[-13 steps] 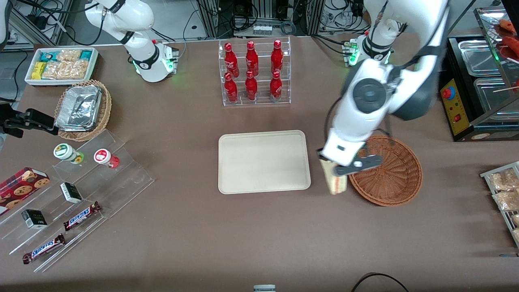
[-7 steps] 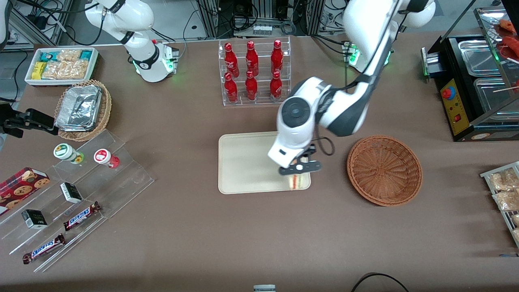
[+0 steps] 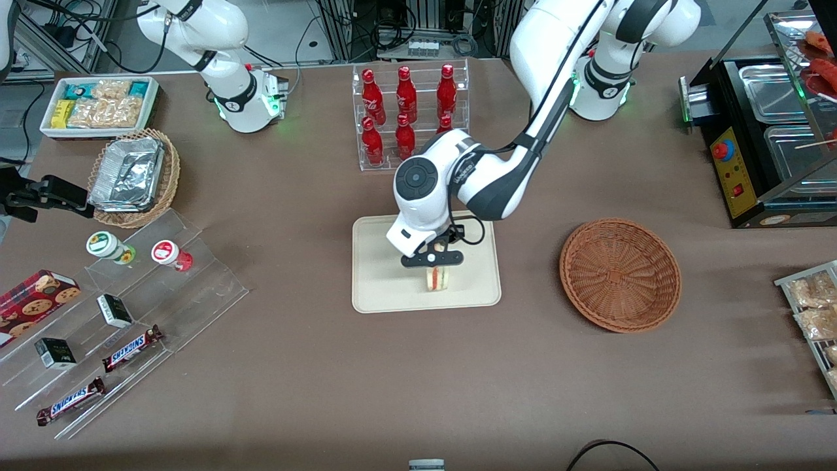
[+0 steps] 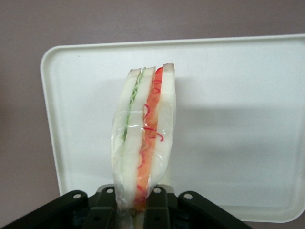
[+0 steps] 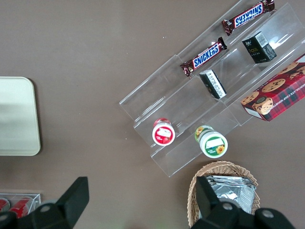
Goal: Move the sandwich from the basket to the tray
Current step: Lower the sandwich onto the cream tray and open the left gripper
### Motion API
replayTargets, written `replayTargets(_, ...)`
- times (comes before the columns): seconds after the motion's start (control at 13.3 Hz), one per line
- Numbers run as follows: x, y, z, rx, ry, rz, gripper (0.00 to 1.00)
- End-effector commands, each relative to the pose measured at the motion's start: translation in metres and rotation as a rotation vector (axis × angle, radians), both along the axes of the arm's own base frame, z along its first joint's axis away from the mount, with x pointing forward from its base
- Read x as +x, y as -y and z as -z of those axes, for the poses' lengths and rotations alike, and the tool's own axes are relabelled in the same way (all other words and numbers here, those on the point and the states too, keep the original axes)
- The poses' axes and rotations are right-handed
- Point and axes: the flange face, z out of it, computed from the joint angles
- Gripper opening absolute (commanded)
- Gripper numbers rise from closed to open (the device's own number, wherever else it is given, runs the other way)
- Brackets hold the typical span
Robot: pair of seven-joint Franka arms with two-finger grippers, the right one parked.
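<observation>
My left gripper (image 3: 433,261) is shut on the clear-wrapped sandwich (image 3: 436,279) and holds it over the cream-beige tray (image 3: 379,268), near the tray's middle. In the left wrist view the sandwich (image 4: 143,138) hangs between the two black fingers (image 4: 106,206), its green, red and orange layers showing, with the tray (image 4: 238,119) beneath it. The gripper's midpoint there is at the sandwich's gripped end (image 4: 133,210). The reddish-brown wicker basket (image 3: 620,274) stands beside the tray toward the working arm's end of the table and holds nothing.
A clear rack of red bottles (image 3: 409,118) stands farther from the front camera than the tray. A clear stepped stand with snack bars, jars and boxes (image 3: 124,307), a tan basket with foil trays (image 3: 136,175) and a white snack bin (image 3: 99,104) lie toward the parked arm's end.
My left gripper has carried the sandwich from the basket's edge across to the tray's rim, then on to above the tray's middle. The basket stays where it was.
</observation>
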Motion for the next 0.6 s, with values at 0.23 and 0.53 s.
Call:
replayTargets(0.23, -0.012, 0.023, 0.036, -0.002, -0.002, -0.017, 0.00)
replayTargets(0.53, -0.021, 0.034, 0.056, -0.015, 0.010, -0.020, 0.00)
